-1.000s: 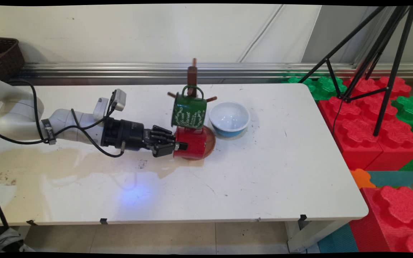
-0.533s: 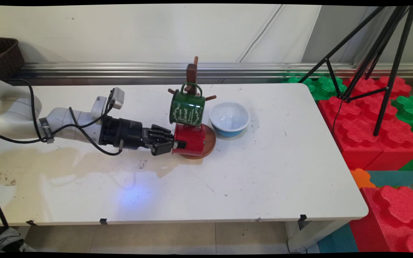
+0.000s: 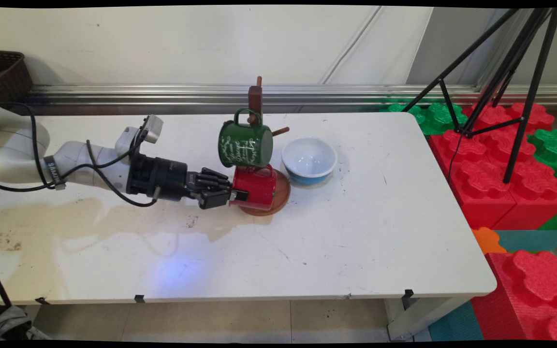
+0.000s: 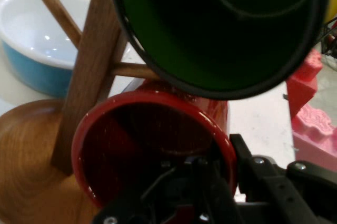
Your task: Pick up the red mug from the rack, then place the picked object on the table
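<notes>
My gripper [image 3: 235,195] is shut on the rim of a red mug [image 3: 256,186] lying on its side against the wooden mug tree [image 3: 255,96]. In the hand view one finger [image 4: 205,182] reaches inside the red mug [image 4: 152,145] and the other presses its outer wall, with my gripper [image 4: 224,163] astride the rim. A green mug [image 3: 245,144] hangs by its handle from a peg just above, its dark mouth [image 4: 221,29] facing me. The tree leans to the left on its round base [image 3: 282,193].
A blue bowl with a white inside [image 3: 309,159] stands right beside the tree's base. The arm's brownish shadow [image 3: 90,217] spreads over the table's left half. A wicker basket [image 3: 3,72] sits at the back left. A black tripod [image 3: 505,72] and foam blocks [image 3: 515,169] stand right of the table.
The arm has moved up a little with the red mug. The mug tree has tipped leftward and the green mug has swung left and up with it.
</notes>
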`<action>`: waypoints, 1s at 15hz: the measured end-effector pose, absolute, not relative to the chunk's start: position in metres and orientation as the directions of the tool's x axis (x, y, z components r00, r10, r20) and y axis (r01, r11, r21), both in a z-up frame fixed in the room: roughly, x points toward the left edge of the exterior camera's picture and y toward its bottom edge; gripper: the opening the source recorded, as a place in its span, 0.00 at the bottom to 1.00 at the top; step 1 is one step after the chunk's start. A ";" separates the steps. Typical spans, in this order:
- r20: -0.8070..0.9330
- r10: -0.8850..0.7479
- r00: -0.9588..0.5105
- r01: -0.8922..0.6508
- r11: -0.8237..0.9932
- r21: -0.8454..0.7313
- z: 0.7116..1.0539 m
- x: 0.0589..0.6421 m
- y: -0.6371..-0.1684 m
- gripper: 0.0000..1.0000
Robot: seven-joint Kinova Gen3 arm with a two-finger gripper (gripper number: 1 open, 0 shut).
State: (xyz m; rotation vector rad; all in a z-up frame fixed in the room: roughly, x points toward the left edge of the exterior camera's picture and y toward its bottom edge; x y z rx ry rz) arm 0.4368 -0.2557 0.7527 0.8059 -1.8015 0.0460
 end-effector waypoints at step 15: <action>0.830 -0.516 -0.212 -0.456 0.804 0.383 0.770 0.450 -0.230 0.00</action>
